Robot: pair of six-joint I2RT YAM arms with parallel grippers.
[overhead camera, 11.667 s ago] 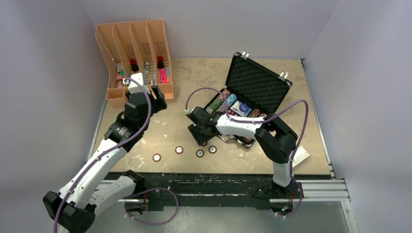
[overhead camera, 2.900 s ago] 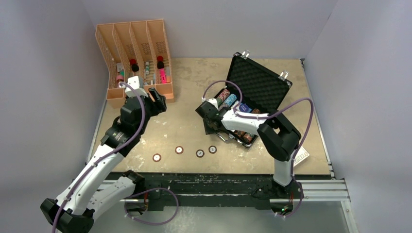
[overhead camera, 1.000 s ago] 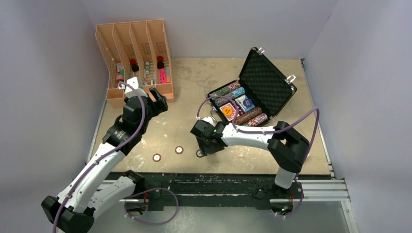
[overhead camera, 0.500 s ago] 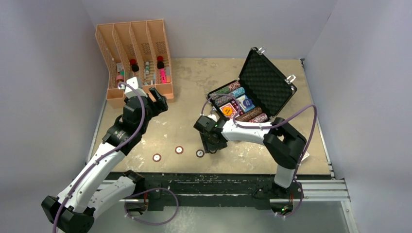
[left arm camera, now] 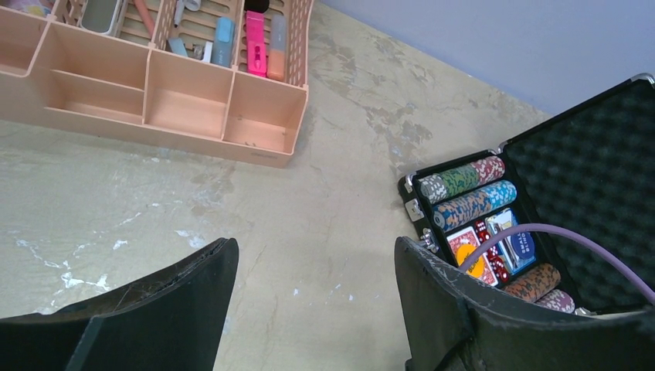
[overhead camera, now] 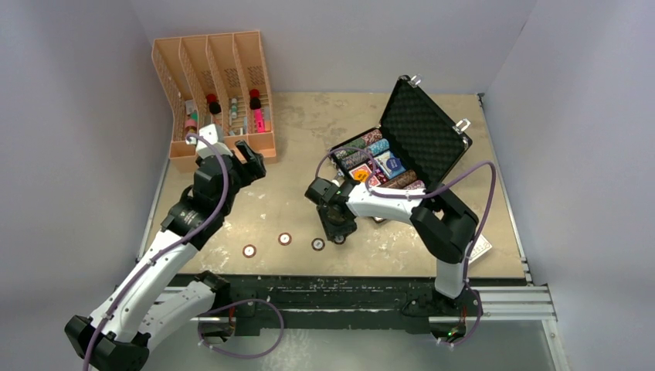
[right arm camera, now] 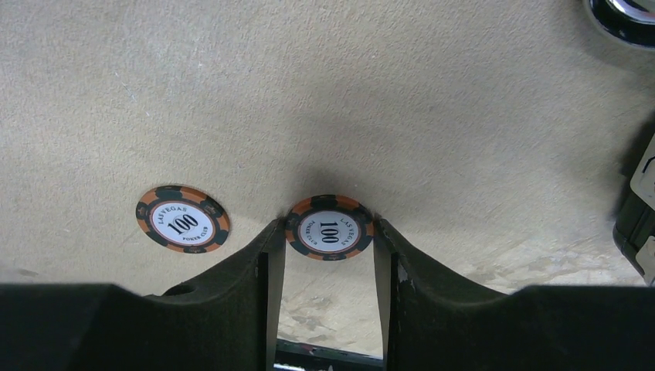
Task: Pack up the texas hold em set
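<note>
between right fingers [right arm camera: 239, 286]: chip [right arm camera: 329, 227], both edges touching.

Mottled beige tabletop [overhead camera: 287, 195] (pale grey walls [overhead camera: 332, 39])

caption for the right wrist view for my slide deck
Right gripper straddling a loose 100 chip on the table, a second 100 chip lying apart beside it.
</note>
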